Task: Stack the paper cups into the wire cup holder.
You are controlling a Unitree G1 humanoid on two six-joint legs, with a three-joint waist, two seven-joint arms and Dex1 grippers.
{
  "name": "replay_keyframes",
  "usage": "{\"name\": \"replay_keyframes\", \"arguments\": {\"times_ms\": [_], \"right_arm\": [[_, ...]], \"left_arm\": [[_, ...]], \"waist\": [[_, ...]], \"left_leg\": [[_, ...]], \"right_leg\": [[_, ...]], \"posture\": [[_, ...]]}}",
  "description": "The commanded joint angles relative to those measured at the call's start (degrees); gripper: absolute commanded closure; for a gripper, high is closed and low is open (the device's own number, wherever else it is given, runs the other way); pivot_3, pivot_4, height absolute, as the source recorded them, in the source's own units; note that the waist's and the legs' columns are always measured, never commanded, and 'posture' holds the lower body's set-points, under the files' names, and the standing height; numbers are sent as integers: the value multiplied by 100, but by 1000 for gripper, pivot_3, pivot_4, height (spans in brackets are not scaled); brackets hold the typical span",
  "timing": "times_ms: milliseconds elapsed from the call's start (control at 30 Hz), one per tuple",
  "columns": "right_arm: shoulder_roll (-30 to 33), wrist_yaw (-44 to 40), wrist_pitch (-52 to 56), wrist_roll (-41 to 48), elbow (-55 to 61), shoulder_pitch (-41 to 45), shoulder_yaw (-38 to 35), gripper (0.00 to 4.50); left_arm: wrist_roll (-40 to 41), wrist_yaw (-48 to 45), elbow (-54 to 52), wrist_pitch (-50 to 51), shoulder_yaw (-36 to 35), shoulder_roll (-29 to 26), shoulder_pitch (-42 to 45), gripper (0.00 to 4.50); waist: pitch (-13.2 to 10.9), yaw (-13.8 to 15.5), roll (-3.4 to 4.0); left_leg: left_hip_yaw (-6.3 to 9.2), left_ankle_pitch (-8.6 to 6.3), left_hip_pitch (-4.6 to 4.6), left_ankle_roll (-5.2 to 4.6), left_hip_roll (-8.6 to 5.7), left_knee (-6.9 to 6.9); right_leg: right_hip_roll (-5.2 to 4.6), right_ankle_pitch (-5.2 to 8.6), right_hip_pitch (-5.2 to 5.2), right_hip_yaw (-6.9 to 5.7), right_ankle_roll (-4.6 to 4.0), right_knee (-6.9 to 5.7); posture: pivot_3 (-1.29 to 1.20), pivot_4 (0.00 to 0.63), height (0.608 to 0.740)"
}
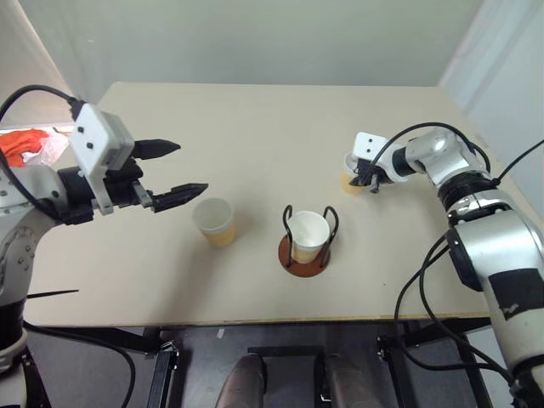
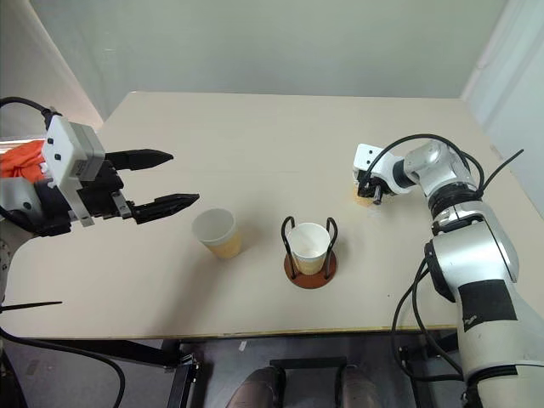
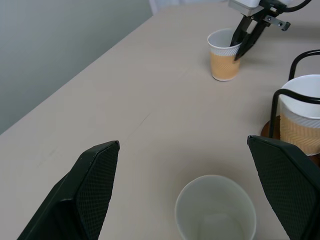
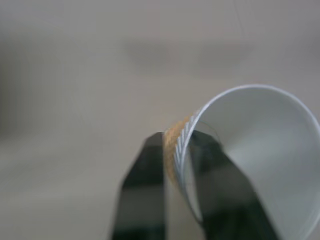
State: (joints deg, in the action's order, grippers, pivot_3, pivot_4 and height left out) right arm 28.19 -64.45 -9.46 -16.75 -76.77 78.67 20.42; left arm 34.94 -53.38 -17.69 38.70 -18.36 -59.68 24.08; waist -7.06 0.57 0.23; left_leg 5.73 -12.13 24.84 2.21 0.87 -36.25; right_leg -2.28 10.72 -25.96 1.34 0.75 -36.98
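Paper cups [image 1: 214,221]: plain, no readable print or labels.

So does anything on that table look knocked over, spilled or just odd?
Nothing is spilled or tipped. One paper cup sits upright in the wire cup holder, another stands loose beside it. The right gripper pinches the third cup's wall, one finger inside the rim. The left gripper hangs open.

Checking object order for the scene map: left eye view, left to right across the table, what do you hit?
left gripper, open → loose paper cup → wire cup holder with a cup in it → right-hand cup → right gripper, shut on that cup's wall.
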Motion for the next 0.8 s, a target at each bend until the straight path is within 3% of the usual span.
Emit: {"name": "replay_keyframes", "arguments": {"times_ms": [33, 133, 200, 300, 367, 467, 567, 800], "right_arm": [[159, -799, -361, 232, 214, 304, -325, 4454], [226, -2007, -506, 827, 587, 512, -774, 4454], [400, -2682, -267, 1854, 1553, 472, -715, 4454], [1046, -2805, 825, 3729, 3924, -140, -78, 4454], [1493, -2805, 1179, 4327, 5173, -559, 276, 4454], [1836, -2805, 1364, 4445, 6307, -943, 506, 4454], [1938, -2805, 1537, 4489, 6884, -1178, 575, 4454], [1917, -2805, 1498, 4171, 7187, -1468, 698, 4454]], "left_arm": [[310, -221, -200, 49, -342, -130, 0, 0], [526, -568, -260, 108, -492, -288, -152, 0], [716, -883, -223, 143, -663, -435, -271, 0], [1000, -1185, -147, 181, -805, -494, -311, 0], [1098, -1501, -194, 137, -754, -547, -445, 0], [1286, -1806, -238, 171, -767, -591, -579, 0], [1232, -1883, -140, 127, -779, -636, -614, 0], [1168, -1851, -167, 67, -751, -631, -727, 0]], "waist": [[0, -1, 0], [0, -7, 1], [-1, -12, 1], [0, -18, 0], [6, -8, -10], [7, -15, -18], [1, -31, -16], [2, -49, -18]], "left_leg": [[0, 1, 0, 1, 0, 0], [0, 2, 1, 2, 0, 3], [0, 2, 7, 1, 0, 6], [0, 8, 12, 1, 1, 9], [7, 31, 4, 48, 6, 9], [16, 13, -41, 52, 14, 5], [14, -9, -46, -4, 16, 4], [12, 21, -71, 0, 45, 6]], "right_leg": [[0, 0, 0, 0, 0, -1], [0, -1, -2, -1, 1, -1], [2, 3, -7, -1, -5, 1], [12, 15, -9, -2, -22, 6], [24, 24, 13, -6, -22, 7], [34, 79, 64, 2, -104, 9], [34, 70, 60, 7, -86, 3], [61, 61, 66, 17, -88, -8]], "posture": [[0, 150, 740], [0, 150, 740], [0, 150, 740], [0, 150, 740], [0, 150, 740], [0, 150, 740], [0, 150, 740], [0, 150, 740]]}}
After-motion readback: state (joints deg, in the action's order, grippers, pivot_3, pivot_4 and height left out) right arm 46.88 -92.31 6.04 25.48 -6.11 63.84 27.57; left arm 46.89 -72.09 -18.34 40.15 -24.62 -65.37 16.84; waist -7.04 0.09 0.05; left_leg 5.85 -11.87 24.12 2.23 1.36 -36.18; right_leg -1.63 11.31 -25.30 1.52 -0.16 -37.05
